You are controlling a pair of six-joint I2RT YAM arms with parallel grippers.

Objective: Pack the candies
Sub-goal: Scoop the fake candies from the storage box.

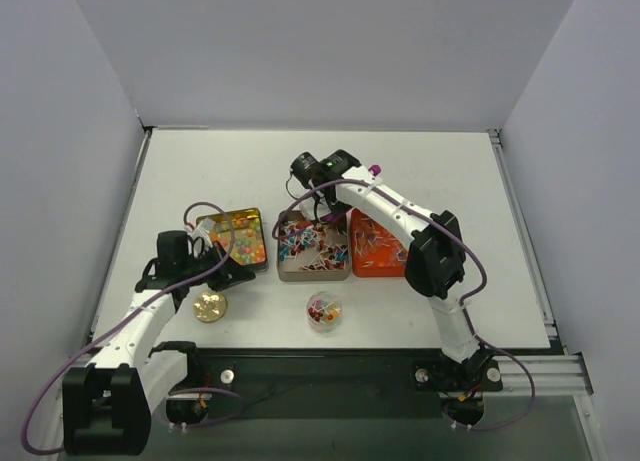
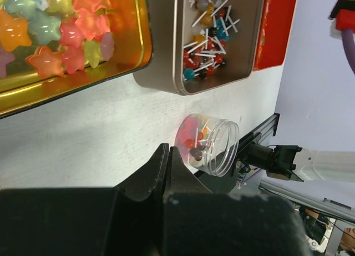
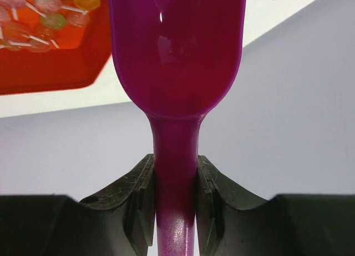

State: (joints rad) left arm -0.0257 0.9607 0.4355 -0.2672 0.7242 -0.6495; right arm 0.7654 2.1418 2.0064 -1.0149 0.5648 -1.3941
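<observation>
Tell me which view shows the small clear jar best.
The left wrist view: the jar is close, with sweets visible inside. The top view shows it small; the right wrist view misses it.

Glossy magenta scoop [image 3: 176, 56] — orange tray [image 3: 55, 67], gold tray [image 2: 72, 83] — candies [image 2: 72, 31] pink, orange, green.

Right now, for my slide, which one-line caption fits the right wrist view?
Right end effector gripping the purple scoop by its handle, orange tray of lollipops at upper left.

Plain grey walls [image 1: 330, 51] enclose a white table [image 1: 450, 171] on three sides, evenly lit
</observation>
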